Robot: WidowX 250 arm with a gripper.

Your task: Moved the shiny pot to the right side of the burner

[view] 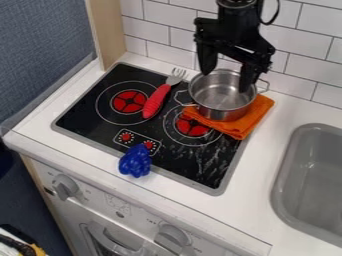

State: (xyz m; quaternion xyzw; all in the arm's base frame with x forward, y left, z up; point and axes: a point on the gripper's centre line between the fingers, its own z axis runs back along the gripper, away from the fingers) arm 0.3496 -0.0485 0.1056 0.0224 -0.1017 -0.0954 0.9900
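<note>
Camera view: the shiny pot (pixel 223 100) sits beneath the gripper (pixel 226 81) (its fingers spread apart)

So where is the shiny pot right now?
In the camera view, the shiny pot sits on the orange cloth at the back right of the stovetop, beneath the gripper.

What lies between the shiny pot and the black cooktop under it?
An orange cloth; the camera view shows it sticking out from under the pot, over the cooktop.

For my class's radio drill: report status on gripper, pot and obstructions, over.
Gripper over pot, jaws apart. Shiny pot upright on orange cloth, partly over right burner. Cloth might drag; red-handled fork lies left of pot.
</note>
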